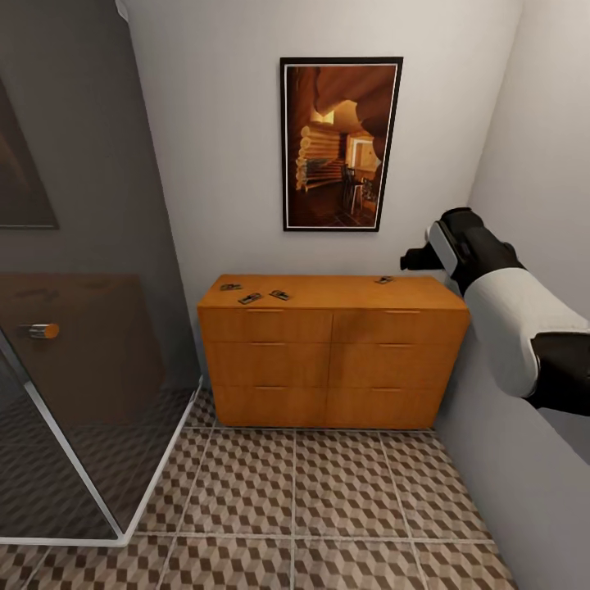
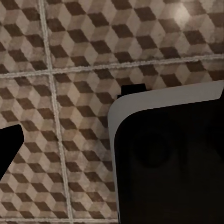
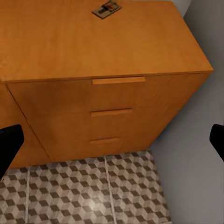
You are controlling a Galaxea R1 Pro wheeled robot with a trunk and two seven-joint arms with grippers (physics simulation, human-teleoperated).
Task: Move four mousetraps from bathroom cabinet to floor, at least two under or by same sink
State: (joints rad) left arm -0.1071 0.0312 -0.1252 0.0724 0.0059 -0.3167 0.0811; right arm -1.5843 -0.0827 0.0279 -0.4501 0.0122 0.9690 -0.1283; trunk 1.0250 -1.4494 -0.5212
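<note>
The cabinet (image 1: pixel 332 360) looks like orange-brown wood with a smooth satin finish, its slim handles of the same wood. Four mousetraps (image 1: pixel 250 298) on its top are small wooden slabs with dark metal parts. The bathroom floor (image 1: pixel 328 500) is matt printed tile with pale, rougher grout. The shower panel (image 1: pixel 74 369) at 9 o'clock is dark tinted, glossy glass. The right arm (image 1: pixel 508 328) wears glossy white and matt black plastic shells.

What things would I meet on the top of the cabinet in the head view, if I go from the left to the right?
On the cabinet top: first mousetrap → second mousetrap → third mousetrap → a bare stretch of wood → fourth mousetrap, near the right end, with the right arm beyond it.
</note>
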